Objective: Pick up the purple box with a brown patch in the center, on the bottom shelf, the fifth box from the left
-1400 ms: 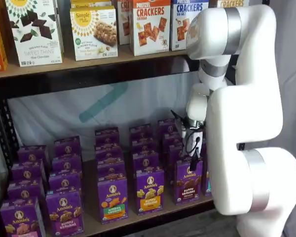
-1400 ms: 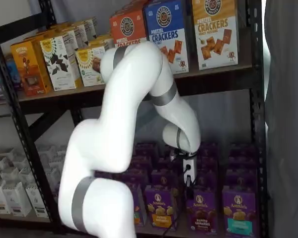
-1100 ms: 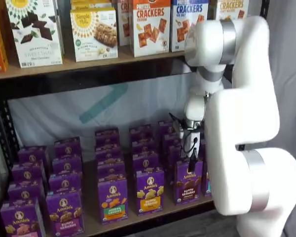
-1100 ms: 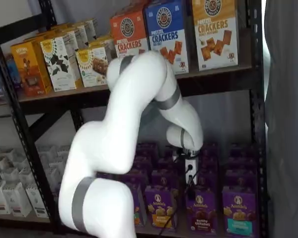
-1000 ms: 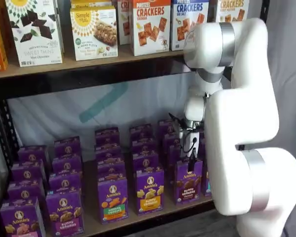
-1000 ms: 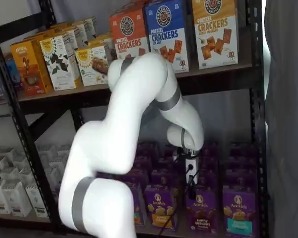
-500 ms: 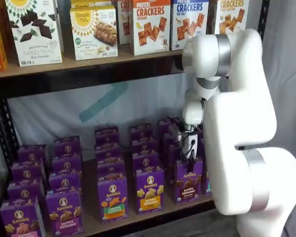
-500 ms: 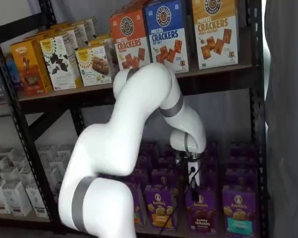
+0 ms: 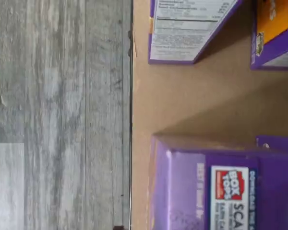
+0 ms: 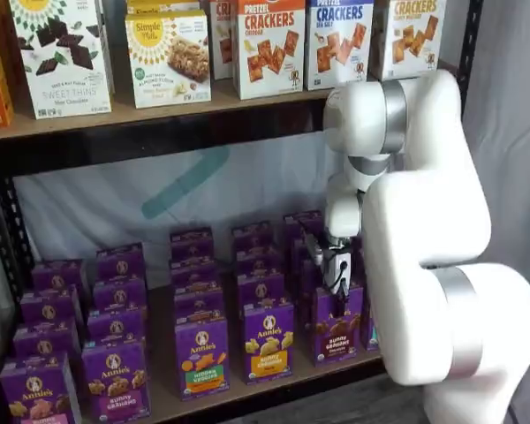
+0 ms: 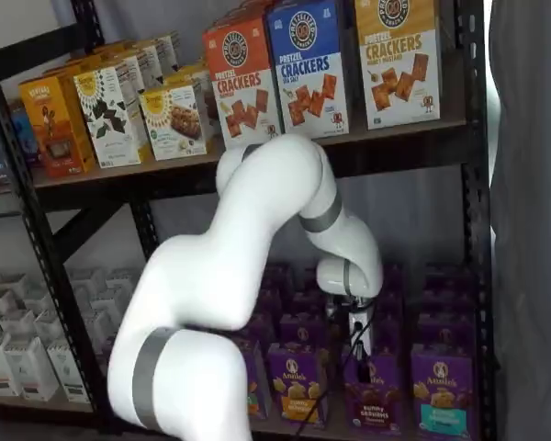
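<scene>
The purple box with a brown patch (image 10: 336, 334) stands in the front row of the bottom shelf, in both shelf views (image 11: 373, 401). My gripper (image 10: 339, 281) reaches down just past its top edge, with a black cable beside it, and also shows in a shelf view (image 11: 358, 344). The fingers are seen side-on, so I cannot tell whether they are open or shut. No box is lifted. The wrist view shows a purple box top with a Box Tops label (image 9: 221, 187) close up at the shelf's front edge; no fingers show there.
Rows of purple boxes (image 10: 201, 353) fill the bottom shelf, with a yellow-patch box (image 10: 268, 346) left of the target and a teal-patch box (image 11: 440, 397) to its right. Cracker boxes (image 10: 267, 44) stand on the upper shelf board (image 10: 159, 124). The white arm (image 10: 424, 230) hides the shelf's right part.
The arm's upper joint has dropped to about the level of the upper shelf board. The gripper has moved down and is now lower at the brown-patch box's front.
</scene>
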Tool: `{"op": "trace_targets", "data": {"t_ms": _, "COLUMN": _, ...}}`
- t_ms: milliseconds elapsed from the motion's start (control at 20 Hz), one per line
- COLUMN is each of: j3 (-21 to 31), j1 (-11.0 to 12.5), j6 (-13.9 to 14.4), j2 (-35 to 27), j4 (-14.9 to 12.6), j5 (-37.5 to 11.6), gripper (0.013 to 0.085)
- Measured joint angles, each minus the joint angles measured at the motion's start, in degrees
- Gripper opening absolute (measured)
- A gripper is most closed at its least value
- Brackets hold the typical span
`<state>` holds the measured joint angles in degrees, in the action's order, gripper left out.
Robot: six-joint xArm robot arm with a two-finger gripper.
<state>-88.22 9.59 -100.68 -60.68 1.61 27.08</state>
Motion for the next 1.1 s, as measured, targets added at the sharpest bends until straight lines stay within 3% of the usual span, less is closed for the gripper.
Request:
{"op": "trace_targets", "data": {"t_ms": 50, "j3": -0.2, "j1": 0.0, "j6": -0.1, "j2": -0.2, "j4": 0.1, "j5": 0.0, "gripper": 0.0850}}
{"op": "trace_targets", "data": {"t_ms": 150, "j3": -0.3, "j1": -0.1, "j6": -0.2, "j2": -0.4, "j4": 0.4, "j5": -0.1, "gripper": 0.0770}}
{"op": "trace_targets", "data": {"t_ms": 550, "j3": 0.8, "j1": -0.1, "j6": -0.5, "j2": 0.1, "j4": 0.7, "j5": -0.9, "gripper": 0.0610}}
{"op": "trace_targets", "data": {"t_ms": 900, "j3": 2.2, "j1": -0.2, "j6": -0.1, "j2": 1.0, "j4": 0.3, "j5": -1.2, "gripper": 0.0610}}
{"op": "trace_targets", "data": {"t_ms": 1100, "j3": 3.2, "j1": -0.2, "j6": 0.5, "j2": 1.5, "j4": -0.3, "j5": -1.6, "gripper": 0.0490}}
